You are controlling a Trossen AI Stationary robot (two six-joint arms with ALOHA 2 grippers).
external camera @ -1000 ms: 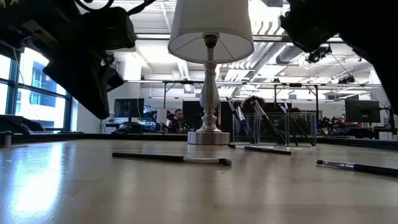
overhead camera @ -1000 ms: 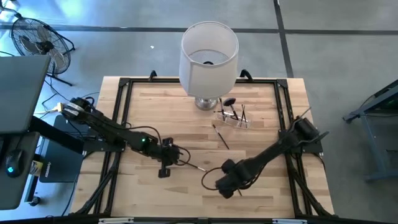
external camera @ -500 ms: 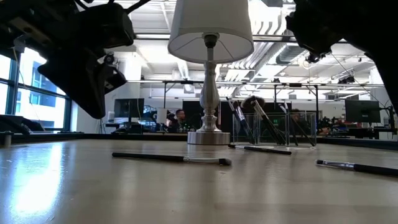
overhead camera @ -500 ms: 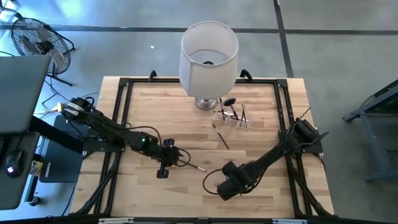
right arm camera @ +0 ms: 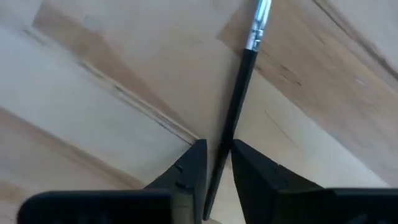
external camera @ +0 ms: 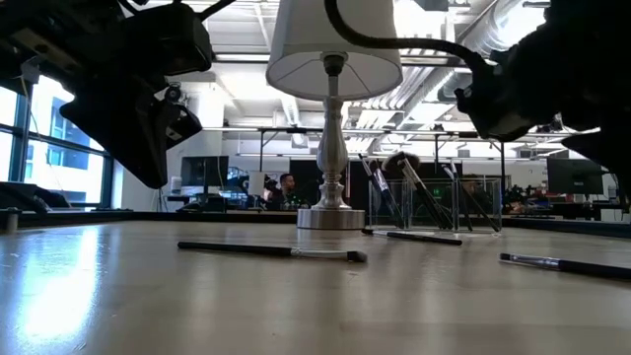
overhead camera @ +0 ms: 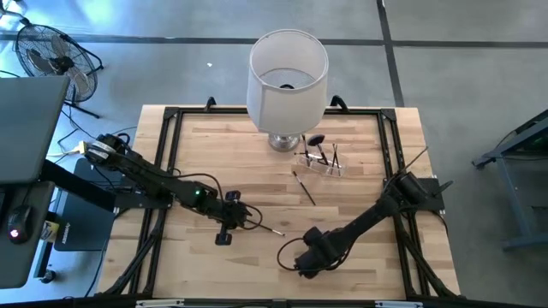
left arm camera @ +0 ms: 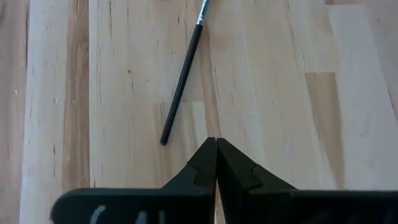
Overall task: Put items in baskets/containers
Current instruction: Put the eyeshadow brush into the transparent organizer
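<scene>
No readable writing or brand marks show on anything. The table (overhead camera: 360, 145) is pale butcher-block wood with a black metal frame. The right gripper (right arm camera: 215, 163) is low near the table's front edge, arm stretched in from the right; its fingers stand narrowly apart, straddling a slim black-handled brush (right arm camera: 239, 99) with a silver ferrule, which lies flat on the wood, not lifted. The left gripper (left arm camera: 216, 144) is pressed fully shut, empty, poised above the boards just short of another thin black brush (left arm camera: 182, 81). The clear plastic holder (overhead camera: 320, 162) stands beside the silver lamp base (overhead camera: 282, 142), several brushes leaning inside it. One more brush (overhead camera: 304, 187) lies just in front of the holder.
</scene>
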